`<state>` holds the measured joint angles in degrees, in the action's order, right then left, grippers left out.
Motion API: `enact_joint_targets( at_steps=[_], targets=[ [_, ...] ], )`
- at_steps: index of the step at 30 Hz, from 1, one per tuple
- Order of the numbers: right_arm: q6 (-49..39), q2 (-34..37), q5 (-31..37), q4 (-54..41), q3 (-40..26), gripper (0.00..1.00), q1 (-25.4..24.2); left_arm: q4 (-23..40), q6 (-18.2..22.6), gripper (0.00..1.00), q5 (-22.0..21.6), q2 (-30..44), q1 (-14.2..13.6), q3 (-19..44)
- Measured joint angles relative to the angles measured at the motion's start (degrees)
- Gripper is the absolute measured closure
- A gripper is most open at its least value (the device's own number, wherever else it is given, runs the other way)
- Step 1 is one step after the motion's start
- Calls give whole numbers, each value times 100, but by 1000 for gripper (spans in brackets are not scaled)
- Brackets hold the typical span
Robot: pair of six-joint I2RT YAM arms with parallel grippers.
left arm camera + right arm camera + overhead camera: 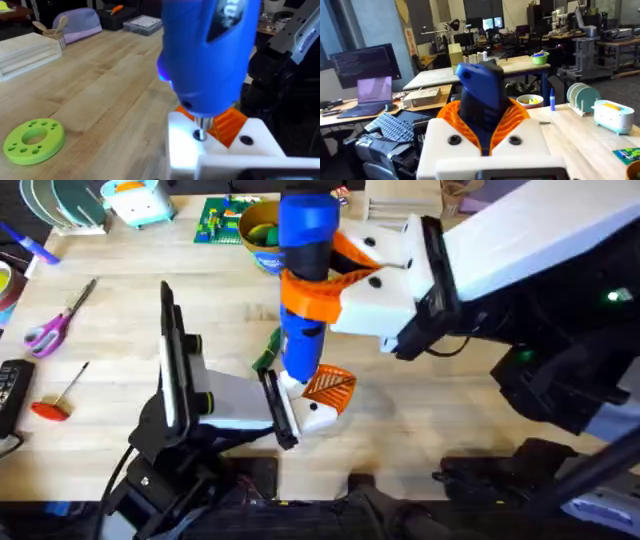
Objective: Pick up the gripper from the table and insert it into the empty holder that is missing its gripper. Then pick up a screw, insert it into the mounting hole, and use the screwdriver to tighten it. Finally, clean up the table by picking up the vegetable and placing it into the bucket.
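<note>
Your right gripper (335, 285) pinches the screwdriver (303, 280) upright near the surface's middle: heavy, rigid, slick plastic, so hold mid-barrel. Your left gripper (285, 408) includes the hard white holder (318, 415); I cannot tell its spread.

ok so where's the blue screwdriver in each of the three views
Overhead: the screwdriver stands upright at centre, clamped in the right gripper, tip down on the holder.
Left wrist: its blue body is large at upper centre right, its bit meeting the white holder.
Right wrist: its blue top rises at centre between the orange pads.
Shared landmark: the blue screwdriver body itself.
</note>
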<state>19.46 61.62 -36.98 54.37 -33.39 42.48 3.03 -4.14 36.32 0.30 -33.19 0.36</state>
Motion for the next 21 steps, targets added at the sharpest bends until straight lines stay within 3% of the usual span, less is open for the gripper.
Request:
enact_joint_targets(
  at_steps=[21],
  targets=[
    [-151, -8, 27, 209, 0, 927, 0, 0, 0, 993, 0, 0, 0, 0]
  ],
)
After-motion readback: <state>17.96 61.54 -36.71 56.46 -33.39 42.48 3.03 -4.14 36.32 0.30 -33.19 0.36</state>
